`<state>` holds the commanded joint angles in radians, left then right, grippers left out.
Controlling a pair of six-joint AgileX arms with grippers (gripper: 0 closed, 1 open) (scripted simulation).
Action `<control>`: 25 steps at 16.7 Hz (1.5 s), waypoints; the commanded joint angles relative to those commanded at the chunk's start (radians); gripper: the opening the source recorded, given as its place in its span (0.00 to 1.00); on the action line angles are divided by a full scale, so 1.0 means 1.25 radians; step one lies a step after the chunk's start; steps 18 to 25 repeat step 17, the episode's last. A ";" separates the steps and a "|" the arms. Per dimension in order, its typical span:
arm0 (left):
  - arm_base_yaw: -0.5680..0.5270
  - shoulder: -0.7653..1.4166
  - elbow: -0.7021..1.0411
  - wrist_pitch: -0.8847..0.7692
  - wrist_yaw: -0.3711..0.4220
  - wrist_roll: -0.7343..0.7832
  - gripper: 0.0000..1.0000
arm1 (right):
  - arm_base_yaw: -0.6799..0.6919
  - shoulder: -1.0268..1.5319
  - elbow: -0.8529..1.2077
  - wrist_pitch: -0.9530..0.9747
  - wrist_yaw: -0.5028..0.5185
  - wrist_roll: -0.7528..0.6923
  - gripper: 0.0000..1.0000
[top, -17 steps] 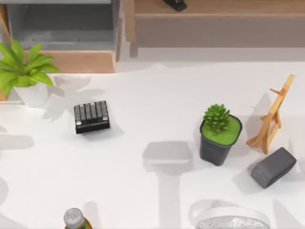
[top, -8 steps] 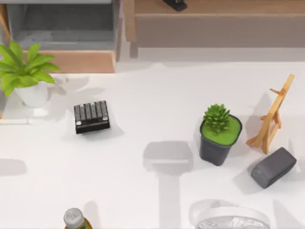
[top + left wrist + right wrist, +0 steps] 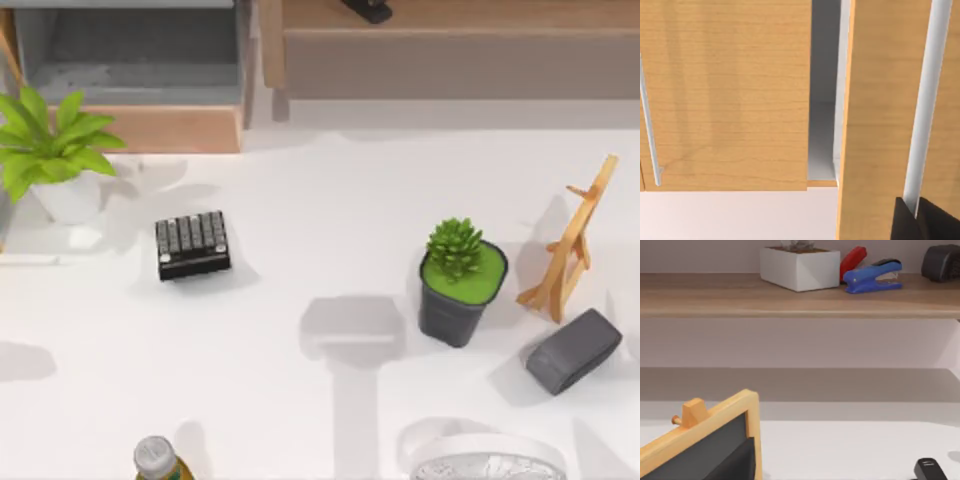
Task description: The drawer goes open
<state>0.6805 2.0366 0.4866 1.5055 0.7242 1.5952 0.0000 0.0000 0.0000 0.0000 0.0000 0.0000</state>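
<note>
Drawer (image 3: 150, 128) at table's far left, grey interior exposed. Rigid box, probably slides stiffly; grip at silver bar handle on tan front panel. Left gripper (image 3: 925, 222) near wooden panel; finger state undeterminable.

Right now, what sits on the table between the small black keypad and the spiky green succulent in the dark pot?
Nothing: in the top view, the white table between the black keypad and the potted succulent is bare, crossed only by a grey shadow.
</note>
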 joint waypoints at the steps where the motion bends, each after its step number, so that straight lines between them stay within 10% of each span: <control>1: 0.000 0.000 0.000 0.000 0.000 0.000 0.23 | 0.000 0.000 0.000 0.000 0.000 0.000 1.00; 11: 0.000 0.000 0.000 0.000 0.000 0.000 0.98 | 0.000 0.000 0.000 0.000 0.000 0.000 1.00; 25: 0.000 0.000 0.000 0.000 0.000 0.000 1.00 | 0.000 0.000 0.000 0.000 0.000 0.000 1.00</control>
